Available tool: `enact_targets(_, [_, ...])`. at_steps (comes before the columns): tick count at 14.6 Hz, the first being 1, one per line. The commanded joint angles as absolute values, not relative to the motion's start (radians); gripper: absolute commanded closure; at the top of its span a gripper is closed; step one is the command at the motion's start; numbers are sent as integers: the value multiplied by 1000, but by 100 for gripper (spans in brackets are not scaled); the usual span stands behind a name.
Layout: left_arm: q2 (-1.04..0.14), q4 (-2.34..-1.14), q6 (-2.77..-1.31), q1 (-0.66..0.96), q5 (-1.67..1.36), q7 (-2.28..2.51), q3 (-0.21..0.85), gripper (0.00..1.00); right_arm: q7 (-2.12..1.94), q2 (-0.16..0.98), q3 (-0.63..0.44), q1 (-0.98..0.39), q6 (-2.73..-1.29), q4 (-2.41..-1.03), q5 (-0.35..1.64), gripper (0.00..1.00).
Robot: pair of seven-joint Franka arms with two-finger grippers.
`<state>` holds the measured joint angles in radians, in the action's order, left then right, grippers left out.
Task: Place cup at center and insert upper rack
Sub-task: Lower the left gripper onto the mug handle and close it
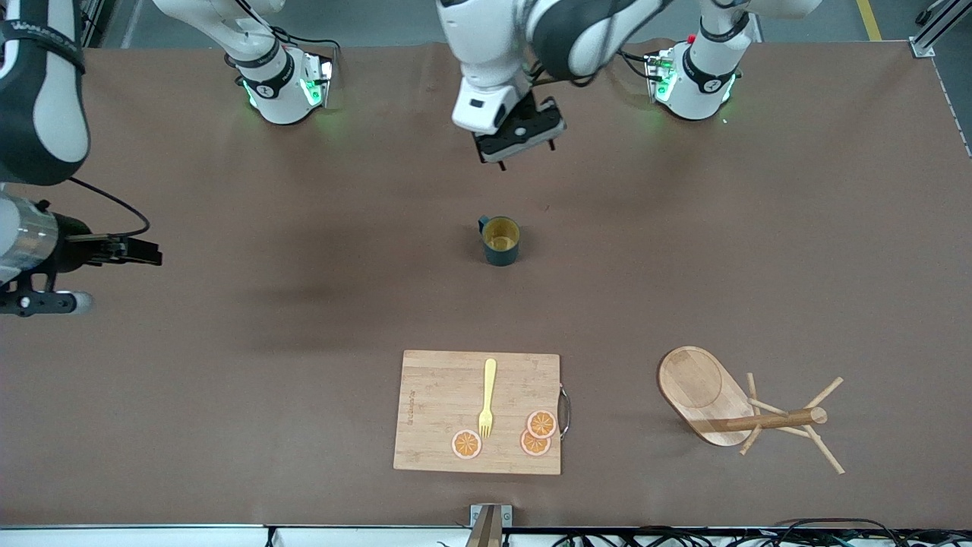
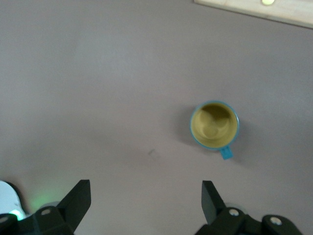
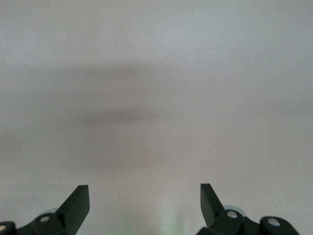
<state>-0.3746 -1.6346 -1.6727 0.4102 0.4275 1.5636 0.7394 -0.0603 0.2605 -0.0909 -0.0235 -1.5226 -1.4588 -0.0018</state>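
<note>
Brown matting covers the table point(image 1: 228, 395). At its middle the cup point(image 1: 500, 241) stands upright, nothing inside its ochre bowl. Above bare mat toward the bases hangs the left gripper point(image 1: 519, 144), fingers spread wide and holding nothing, apart from the cup. Nearer the camera lies the cutting board point(image 1: 433, 410) bearing a yellow fork point(image 1: 487, 398), three orange slices point(image 1: 534, 434) and unreadable edge print. Toward the left arm's end the upper rack point(image 1: 744, 410) stands upright. The right gripper point(image 3: 145, 205) waits, spread and released, over its end.
</note>
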Motion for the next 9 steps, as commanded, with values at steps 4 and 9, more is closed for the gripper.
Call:
enact_targets(4, [-636,-1514,-1661,612,693,1925,730,0,-83,264,-68,15,-1454,-1376,-12,0])
enact_targets(9, [-788,-1494,-1664,736,963,2164,672,5,-173,252,-66,37,-1416,-1382,-2,0])
